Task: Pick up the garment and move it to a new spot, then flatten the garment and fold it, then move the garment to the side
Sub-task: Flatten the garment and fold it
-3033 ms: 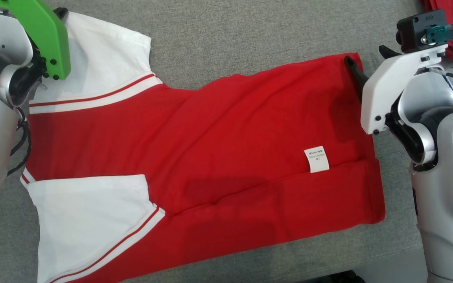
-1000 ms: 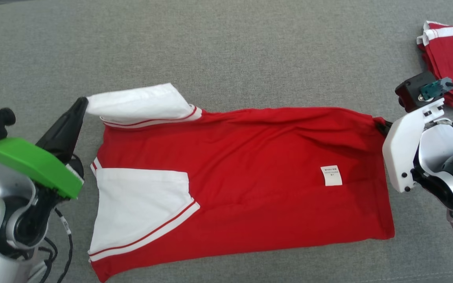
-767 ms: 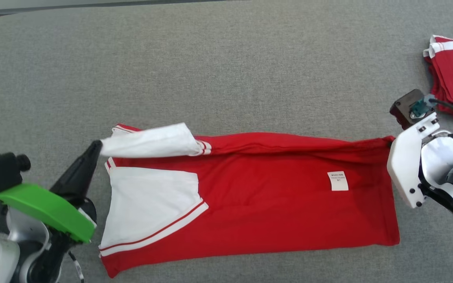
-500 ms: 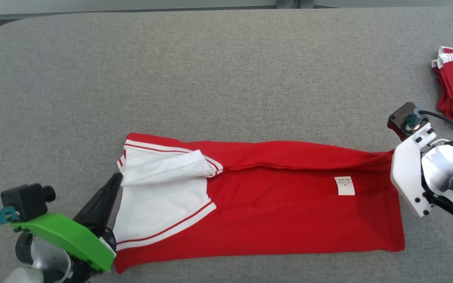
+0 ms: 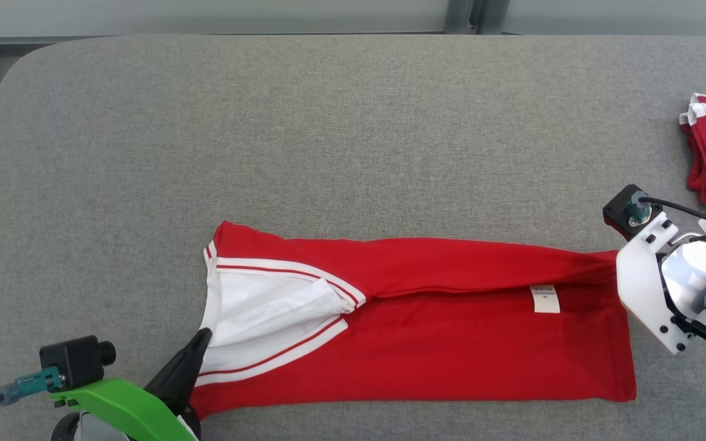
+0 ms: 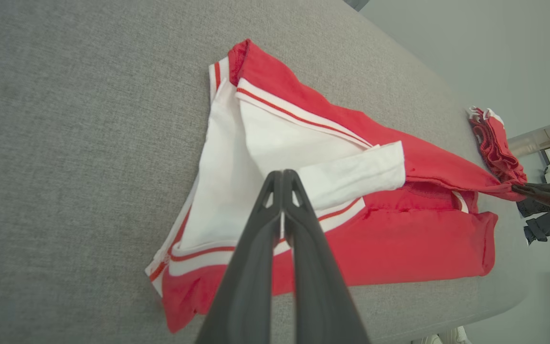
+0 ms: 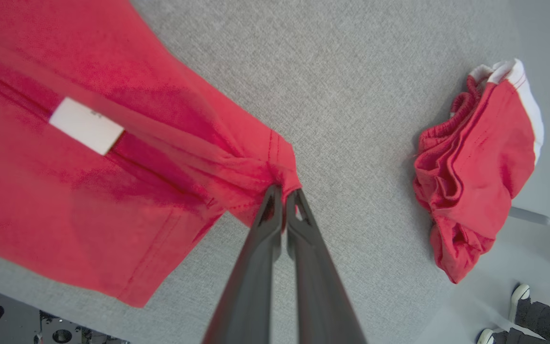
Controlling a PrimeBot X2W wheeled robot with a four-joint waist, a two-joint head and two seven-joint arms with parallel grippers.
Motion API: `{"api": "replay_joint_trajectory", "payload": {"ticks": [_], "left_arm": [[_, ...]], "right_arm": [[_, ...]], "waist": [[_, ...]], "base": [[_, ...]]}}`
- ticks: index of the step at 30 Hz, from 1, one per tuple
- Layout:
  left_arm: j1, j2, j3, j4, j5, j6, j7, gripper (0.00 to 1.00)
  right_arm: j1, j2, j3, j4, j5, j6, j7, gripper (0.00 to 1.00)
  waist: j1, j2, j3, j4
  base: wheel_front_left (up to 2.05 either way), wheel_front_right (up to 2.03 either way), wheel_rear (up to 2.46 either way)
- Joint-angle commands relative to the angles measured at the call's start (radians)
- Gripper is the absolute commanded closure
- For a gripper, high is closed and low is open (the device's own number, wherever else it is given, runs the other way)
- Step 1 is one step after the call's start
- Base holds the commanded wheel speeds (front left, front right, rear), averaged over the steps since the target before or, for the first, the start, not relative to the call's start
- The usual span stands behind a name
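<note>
garment, red cotton shirt [image 5: 439,349]: left gripper [image 6: 282,173] pinching white sleeve [image 6: 351,174] far from small white label [image 5: 544,299], right gripper [image 7: 282,190] pinching hem corner [image 7: 280,172] near label; lower both ends together, edges aligned.

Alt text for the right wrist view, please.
The right tool, shut, pinches a bunched corner of the red garment, spread leftward over the grey table. A white label shows on it; a crumpled red pile lies at right.
</note>
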State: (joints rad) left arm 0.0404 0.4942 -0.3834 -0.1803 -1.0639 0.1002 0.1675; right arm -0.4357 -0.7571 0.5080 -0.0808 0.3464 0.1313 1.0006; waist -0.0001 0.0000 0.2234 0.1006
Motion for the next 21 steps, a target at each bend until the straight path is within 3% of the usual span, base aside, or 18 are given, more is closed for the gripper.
{"api": "replay_joint_trajectory", "payload": {"ticks": [1,7,8,9,19,20,21], "left_arm": [[0.011,-0.001,0.002,0.005,-0.002,0.002,-0.001,1.0],[0.021,-0.01,-0.019,0.046,0.002,0.001,0.004,1.0],[0.022,-0.008,-0.021,0.052,0.006,0.003,0.005,1.0],[0.022,-0.008,-0.024,0.057,0.009,0.003,0.004,1.0],[0.025,-0.012,-0.071,0.117,0.049,0.014,0.015,1.0],[0.024,-0.001,-0.086,0.142,0.068,0.021,0.023,0.78],[0.023,0.003,-0.093,0.15,0.079,0.022,0.025,0.63]], "right_arm": [[-0.01,-0.01,0.011,0.008,-0.011,-0.001,-0.008,1.0],[-0.027,-0.026,0.073,0.049,0.018,-0.001,-0.015,1.0],[-0.024,-0.02,0.075,0.056,0.029,-0.001,-0.013,0.68],[-0.018,-0.013,0.068,0.062,0.033,-0.001,-0.014,0.0],[0.039,0.041,-0.021,0.074,0.011,-0.001,-0.051,0.0],[0.06,0.052,-0.056,0.07,0.01,-0.001,-0.057,0.0],[0.072,0.06,-0.079,0.068,0.009,-0.001,-0.062,0.0]], "waist": [[0.0001,0.0,-0.002,0.005],[0.0001,0.0,-0.012,0.017],[0.0001,0.0,-0.014,0.018],[0.0001,0.0,-0.016,0.018],[0.0001,0.0,-0.031,0.025],[0.0001,0.0,-0.037,0.027],[0.0001,0.0,-0.04,0.029]], "base": [[0.0,0.0,0.0],[0.0,0.0,0.0],[0.0,0.0,0.0],[0.0,0.0,0.0],[0.0,0.0,0.0],[0.0,0.0,0.0],[0.0,0.0,0.0]]}}
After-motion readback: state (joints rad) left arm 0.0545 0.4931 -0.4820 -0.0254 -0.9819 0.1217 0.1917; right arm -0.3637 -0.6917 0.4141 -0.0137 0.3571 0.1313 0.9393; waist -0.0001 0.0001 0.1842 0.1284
